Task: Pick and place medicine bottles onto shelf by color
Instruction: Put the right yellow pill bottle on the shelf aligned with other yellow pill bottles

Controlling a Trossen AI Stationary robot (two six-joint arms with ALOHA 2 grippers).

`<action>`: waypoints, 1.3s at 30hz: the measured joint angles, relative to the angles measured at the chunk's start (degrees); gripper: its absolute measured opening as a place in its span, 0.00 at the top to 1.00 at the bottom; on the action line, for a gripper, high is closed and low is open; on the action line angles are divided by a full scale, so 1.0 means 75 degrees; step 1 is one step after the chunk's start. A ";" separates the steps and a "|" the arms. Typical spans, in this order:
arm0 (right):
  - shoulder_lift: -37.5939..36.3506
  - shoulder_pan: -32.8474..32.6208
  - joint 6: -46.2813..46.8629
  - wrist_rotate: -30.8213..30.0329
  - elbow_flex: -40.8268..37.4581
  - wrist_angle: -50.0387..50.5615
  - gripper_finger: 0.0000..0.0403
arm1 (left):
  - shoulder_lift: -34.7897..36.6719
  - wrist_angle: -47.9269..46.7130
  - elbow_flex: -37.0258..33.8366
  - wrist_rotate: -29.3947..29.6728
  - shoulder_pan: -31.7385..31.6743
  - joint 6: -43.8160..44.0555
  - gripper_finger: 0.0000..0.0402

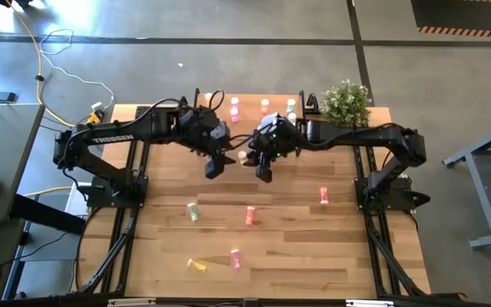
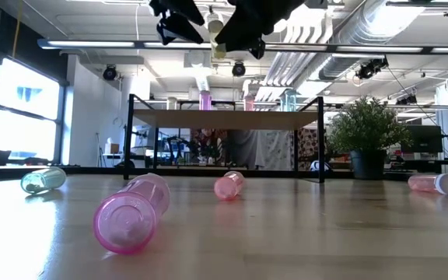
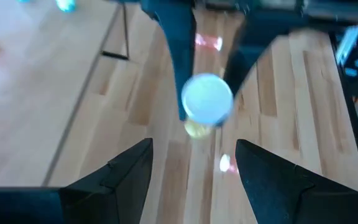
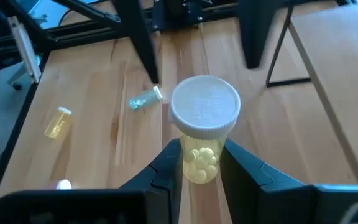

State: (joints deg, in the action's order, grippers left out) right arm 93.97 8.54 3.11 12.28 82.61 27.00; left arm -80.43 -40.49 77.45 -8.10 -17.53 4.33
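Observation:
My right gripper (image 1: 261,164) is shut on a yellow bottle (image 4: 199,158) with a white cap (image 4: 204,107), high above the table's middle, just in front of the shelf (image 1: 262,107). My left gripper (image 1: 215,164) is open and empty close beside it, its fingers (image 3: 126,171) facing the bottle's cap (image 3: 207,99). The shelf (image 2: 224,118) carries a few bottles (image 2: 205,99). On the table lie a pale green bottle (image 1: 193,211), pink ones (image 1: 251,216) (image 1: 235,257), a yellow one (image 1: 197,265) and a red-orange one (image 1: 324,196), all on their sides. My right gripper pinches the yellow bottle's body (image 4: 197,163), just below the white cap, between its two fingers (image 4: 169,165). The fingers lie across the bottle, and the cap end sticks out beyond them. The bottle is lifted clear of the table (image 2: 218,35).
A potted green plant (image 1: 345,102) stands at the shelf's right end. The shelf's thin dark legs (image 2: 321,140) stand on the far part of the table. In the low view a pink bottle (image 2: 131,214) lies close to the near edge.

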 joint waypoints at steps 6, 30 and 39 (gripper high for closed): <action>0.0000 0.0377 -0.0419 0.0121 0.0000 -0.0095 0.81 | -0.0092 0.0941 -0.0006 -0.0061 -0.0109 0.0208 0.45; 0.0006 0.0466 -0.0423 0.0562 0.0000 0.0085 0.81 | -0.0629 0.1334 -0.0006 0.0026 -0.0114 0.0379 0.49; 0.0006 0.0466 -0.0396 0.0559 0.0000 0.0080 0.81 | -0.0629 0.1323 -0.0006 0.0020 -0.0112 0.0194 0.64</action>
State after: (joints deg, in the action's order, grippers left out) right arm 94.02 12.03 0.14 16.47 82.61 27.60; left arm -85.14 -30.57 77.41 -7.94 -18.37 5.78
